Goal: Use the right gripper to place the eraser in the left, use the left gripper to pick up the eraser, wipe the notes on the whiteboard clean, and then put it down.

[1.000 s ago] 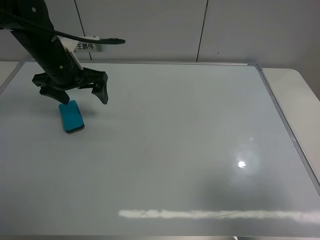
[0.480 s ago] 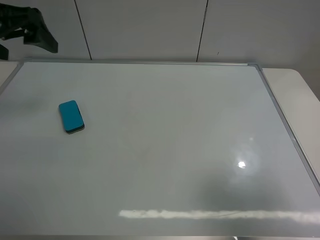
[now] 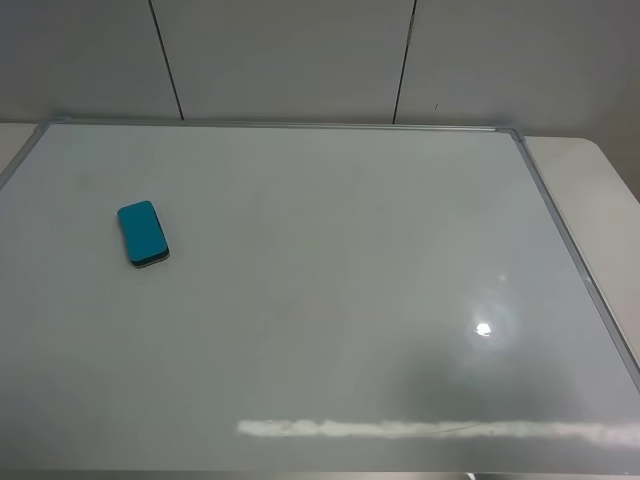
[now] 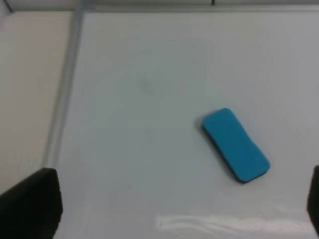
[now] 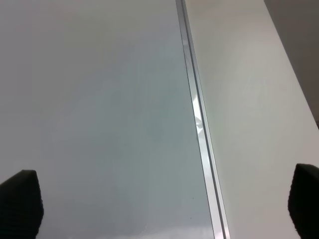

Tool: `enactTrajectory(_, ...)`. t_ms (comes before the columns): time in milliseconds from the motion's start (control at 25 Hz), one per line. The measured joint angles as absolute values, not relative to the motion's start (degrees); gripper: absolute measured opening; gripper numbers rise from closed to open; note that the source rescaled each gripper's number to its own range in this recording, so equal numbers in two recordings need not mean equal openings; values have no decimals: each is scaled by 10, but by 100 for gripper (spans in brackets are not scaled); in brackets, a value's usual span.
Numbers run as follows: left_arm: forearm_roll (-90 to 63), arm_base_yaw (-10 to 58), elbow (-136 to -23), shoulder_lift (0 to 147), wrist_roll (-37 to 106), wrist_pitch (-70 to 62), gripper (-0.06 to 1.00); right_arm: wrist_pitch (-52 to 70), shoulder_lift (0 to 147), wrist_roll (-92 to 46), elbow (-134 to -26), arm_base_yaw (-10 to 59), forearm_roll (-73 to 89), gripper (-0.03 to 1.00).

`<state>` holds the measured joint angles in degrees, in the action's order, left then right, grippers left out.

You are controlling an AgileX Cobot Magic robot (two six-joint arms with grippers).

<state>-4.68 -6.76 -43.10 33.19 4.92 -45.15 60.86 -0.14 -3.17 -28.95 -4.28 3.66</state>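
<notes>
gone from the overhead view is the left gripper [image 4: 164,209], now pulled away with jaws apart and empty. the eraser [image 3: 143,233] lies flat at the whiteboard's [image 3: 330,300] left side, no notes visible. right gripper [image 5: 164,209] also spread wide; task looks finished.

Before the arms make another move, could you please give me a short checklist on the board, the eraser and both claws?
1. Eraser lies flat on the whiteboard, nothing touching it: ok.
2. Red notes wiped: no red marks visible on the board in any view: ok.
3. Left claw open and empty, above the board with the eraser in its view: ok.
4. Right claw open and empty, over the board's frame edge: ok.
5. Both arms out of the high view: ok.
6. Faint smear left on the board: cannot tell, glare hides it.
</notes>
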Motion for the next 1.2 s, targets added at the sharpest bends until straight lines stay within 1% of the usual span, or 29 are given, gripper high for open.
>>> enactTrajectory(120, -46, -85, -418, 248, 59, -492, 100, 609, -1, -32, -289, -43, 37, 99)
enactTrajectory(280, -48, -90, -397, 153, 62, -535, 100, 609, -1, -32, -289, -43, 37, 99)
enactTrajectory(560, -57, -90, -329, 10, 63, -556, 100, 609, -1, -32, -289, -43, 37, 99)
enactTrajectory(800, -65, -90, -292, -3, 63, -600, 100, 607, -1, -32, -289, -43, 37, 99)
enactTrajectory(1200, -54, -89, -290, -3, 52, -601, 100, 607, -1, -32, -289, -43, 37, 99)
